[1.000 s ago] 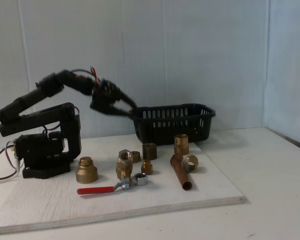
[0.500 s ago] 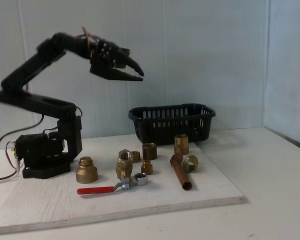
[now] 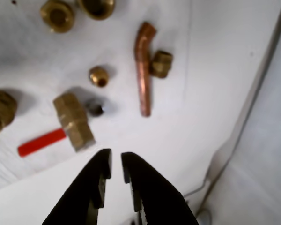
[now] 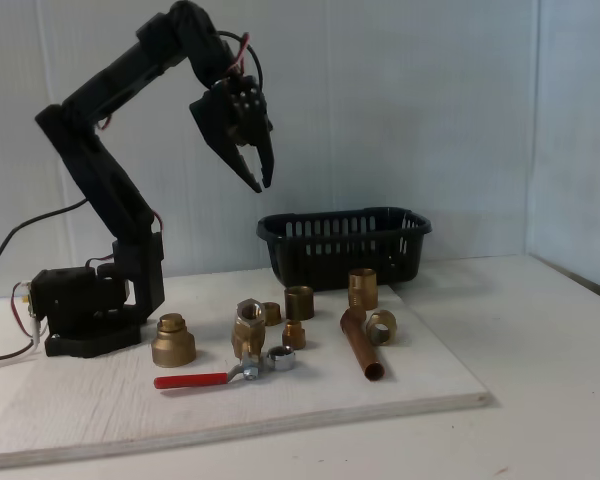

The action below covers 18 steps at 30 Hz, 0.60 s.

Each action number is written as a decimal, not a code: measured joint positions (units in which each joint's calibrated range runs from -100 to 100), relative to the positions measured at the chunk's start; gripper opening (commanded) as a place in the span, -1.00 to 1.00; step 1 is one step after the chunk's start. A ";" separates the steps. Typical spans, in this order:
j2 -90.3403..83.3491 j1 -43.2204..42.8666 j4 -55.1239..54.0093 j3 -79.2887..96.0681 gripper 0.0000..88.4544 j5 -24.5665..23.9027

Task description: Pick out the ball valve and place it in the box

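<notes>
Fixed view: the black two-finger gripper (image 4: 261,176), fingers nearly together and empty, hangs high above the brass ball valve with the flat red lever (image 4: 235,350) on the worktop; spread first, then descend squarely over its body.

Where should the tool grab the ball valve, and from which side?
Probably the brass body of the ball valve, from straight above. It stands taller than the flat red lever, which lies low on the board. Close across the flats; neighbouring fittings sit close on its right in the fixed view. The tool hangs high, nearly shut.
</notes>
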 measured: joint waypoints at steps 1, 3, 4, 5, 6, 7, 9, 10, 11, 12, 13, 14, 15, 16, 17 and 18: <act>0.85 0.82 0.09 0.00 -0.98 0.98; 2.29 2.52 0.09 0.00 -0.98 3.00; 2.88 3.41 0.09 0.00 -0.98 4.08; 3.13 4.45 0.17 0.00 -0.98 5.06; 3.13 5.41 0.26 0.00 -0.98 6.10; 3.13 6.45 0.26 0.00 -0.98 7.08; 3.05 8.60 0.34 1.45 -0.98 8.83; 3.05 9.34 0.34 2.72 -0.97 9.71; 3.05 9.86 0.34 4.27 -0.97 10.54; 3.05 10.08 0.34 5.72 -0.97 11.31; 3.05 10.30 0.34 7.35 -0.97 12.09; 3.05 10.74 0.34 9.08 -0.97 12.76; 3.05 11.19 0.26 10.89 -0.97 13.38; 3.05 11.78 0.26 12.89 -0.97 14.00; 3.05 12.37 0.26 14.80 -0.97 14.52; 3.05 13.12 0.26 16.70 -0.97 15.09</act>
